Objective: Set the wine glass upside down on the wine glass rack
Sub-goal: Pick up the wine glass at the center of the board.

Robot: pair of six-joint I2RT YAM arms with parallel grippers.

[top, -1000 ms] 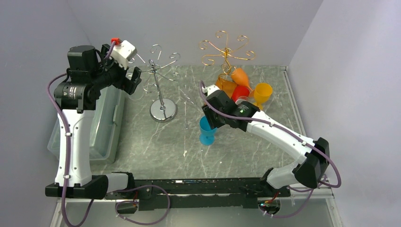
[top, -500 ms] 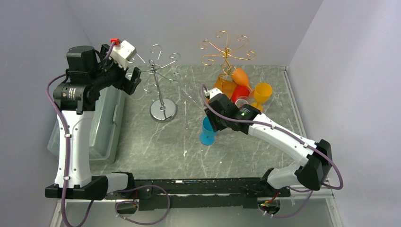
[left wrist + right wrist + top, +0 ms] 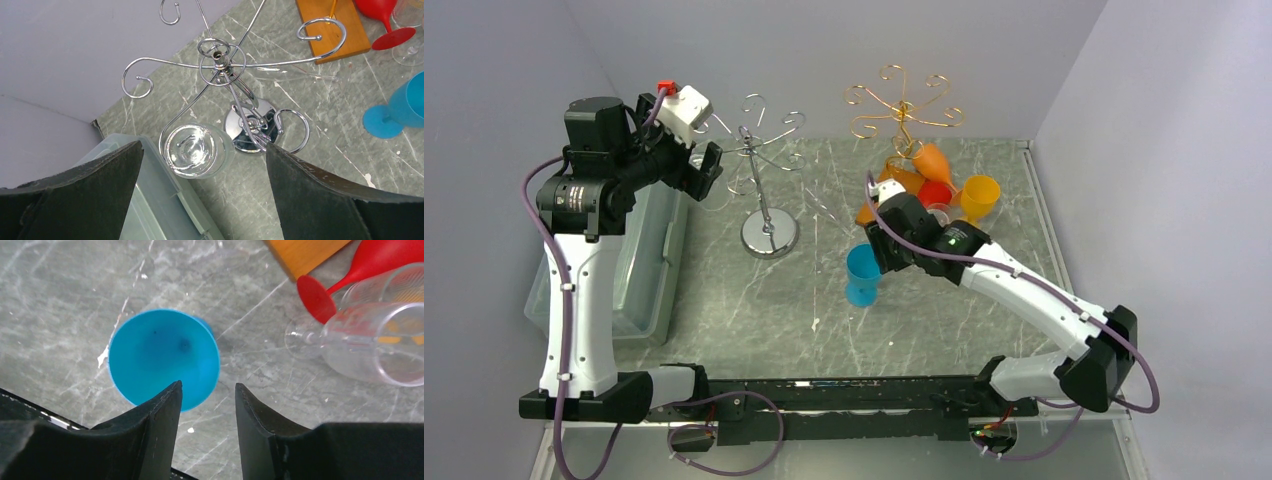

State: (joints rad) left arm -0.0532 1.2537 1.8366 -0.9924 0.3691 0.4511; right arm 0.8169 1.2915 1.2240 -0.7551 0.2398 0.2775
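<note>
Far left of the silver rack (image 3: 220, 55), a clear plastic bin (image 3: 644, 280) sits at the edge of the desk (image 3: 754, 310). The left claw (image 3: 699, 168) hangs in the air just left of the rack's top, its 2 fingers spread wide with nothing between them. 1 clear glass (image 3: 194, 151) hangs upside down from a rack arm on the side nearest that claw, bowl down, above the desk.

Right of the rack, well apart from its round base, a blue glass (image 3: 155, 352) stands upright on the desk, mouth up. The right claw (image 3: 207, 387) hovers above its right rim. Its fingers are partly parted and seem to hold nothing, though the view from above hides their tips.

Farther right of the silver rack stands a gold rack (image 3: 902, 100) on an orange wooden base (image 3: 332, 25). Beside that base lie a red glass (image 3: 370, 260) and a see-through glass (image 3: 380, 345), both on their sides and close together. An orange glass (image 3: 979, 195) stands at the far right of the cluster.
</note>
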